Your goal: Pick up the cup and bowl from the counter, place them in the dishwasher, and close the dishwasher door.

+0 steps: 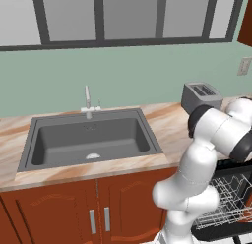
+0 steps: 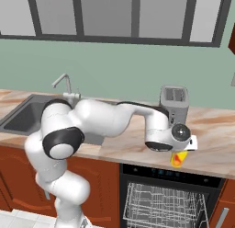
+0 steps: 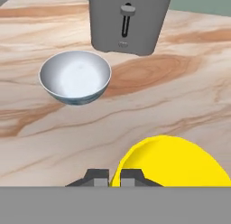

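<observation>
Two finger tips of the gripper (image 3: 114, 178) sit close together, pinching the near rim of the cup (image 3: 173, 162); cup hangs just below the gripper, above the surface (image 3: 180, 101). Judged light, rigid, thin-walled, smooth: rim pinch suits it but may slip. Bowl (image 3: 75, 76) rests ahead, in front of the toaster (image 3: 128, 20); likely light, rim hold best.
</observation>
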### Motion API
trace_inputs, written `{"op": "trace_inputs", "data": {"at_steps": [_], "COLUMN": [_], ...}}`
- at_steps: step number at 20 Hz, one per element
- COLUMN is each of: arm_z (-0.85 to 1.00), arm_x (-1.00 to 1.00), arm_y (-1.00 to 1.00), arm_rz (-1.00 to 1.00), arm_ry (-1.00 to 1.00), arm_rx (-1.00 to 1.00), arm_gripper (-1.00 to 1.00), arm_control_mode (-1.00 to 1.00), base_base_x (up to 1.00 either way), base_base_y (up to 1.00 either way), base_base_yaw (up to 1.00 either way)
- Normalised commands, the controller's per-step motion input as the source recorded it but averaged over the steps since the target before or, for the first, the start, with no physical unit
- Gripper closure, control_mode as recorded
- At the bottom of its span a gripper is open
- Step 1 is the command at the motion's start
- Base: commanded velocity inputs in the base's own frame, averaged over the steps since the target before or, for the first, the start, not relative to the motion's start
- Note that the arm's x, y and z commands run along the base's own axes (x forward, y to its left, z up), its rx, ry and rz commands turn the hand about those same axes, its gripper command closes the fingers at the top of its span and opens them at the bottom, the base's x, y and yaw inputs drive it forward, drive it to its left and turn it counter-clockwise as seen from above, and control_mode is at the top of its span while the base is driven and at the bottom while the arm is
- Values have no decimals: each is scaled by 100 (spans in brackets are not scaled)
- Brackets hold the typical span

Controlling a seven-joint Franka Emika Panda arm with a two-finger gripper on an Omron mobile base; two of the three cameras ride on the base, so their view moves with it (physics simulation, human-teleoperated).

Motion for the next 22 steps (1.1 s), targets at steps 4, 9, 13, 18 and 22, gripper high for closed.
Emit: {"op": "trace_inputs", "data": {"at_steps": [4,9,13,18,22], "arm_z": [0,0,-2,-5,-23], "arm_x": [-29,-24,-25,-21,-9], "arm_y": [0,0,0,0,1], "arm_rz": [0,0,0,0,0], "arm_ry": [-7,-4,-3,-2,0], "arm_rx": [0,0,0,0,0], "arm_gripper": [100,100,100,100,100], "arm_control_mode": [-100,-100,-100,-100,-100], "base_base_x": [0,0,0,0,0], "base_base_y": [0,0,0,0,0], "base_base_yaw": [0,0,0,0,0]}}
